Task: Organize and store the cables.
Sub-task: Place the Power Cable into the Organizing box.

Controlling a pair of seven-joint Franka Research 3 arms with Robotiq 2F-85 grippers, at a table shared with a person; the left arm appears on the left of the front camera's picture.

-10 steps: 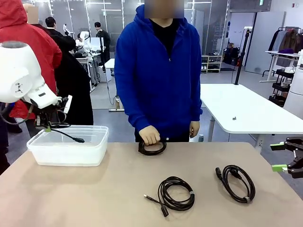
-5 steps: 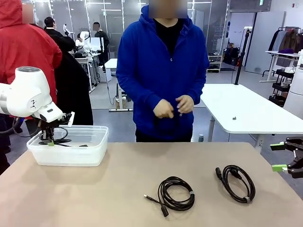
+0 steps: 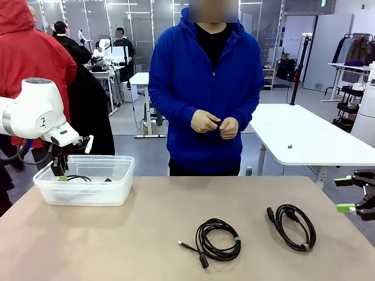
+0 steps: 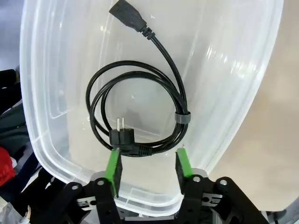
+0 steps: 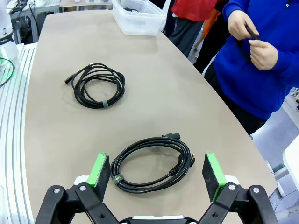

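Note:
A coiled black cable (image 4: 135, 112) lies loose on the floor of the clear plastic bin (image 4: 243, 93), and my left gripper (image 4: 147, 163) hovers just above it, open, its green pads apart and holding nothing. From the front, that gripper (image 3: 60, 173) hangs over the bin's (image 3: 120, 187) left end. Two more coiled cables (image 3: 218, 239) (image 3: 295, 225) rest on the table. My right gripper (image 3: 353, 194) stays open at the right edge, above the nearer cable (image 5: 152, 163); the other cable (image 5: 98, 84) lies farther off. The person's hands (image 3: 215, 124) hold a small black cable at belly height.
The person in a blue hoodie (image 3: 205, 88) stands at the table's far edge. The tan tabletop (image 3: 117, 246) is bare on the left front. A white table (image 3: 304, 140) stands behind on the right, and other people stand behind on the left.
My left gripper came down into the bin, opened and let the cable go. The person lifted a coiled cable off the far table edge into both hands. The right arm stayed still.

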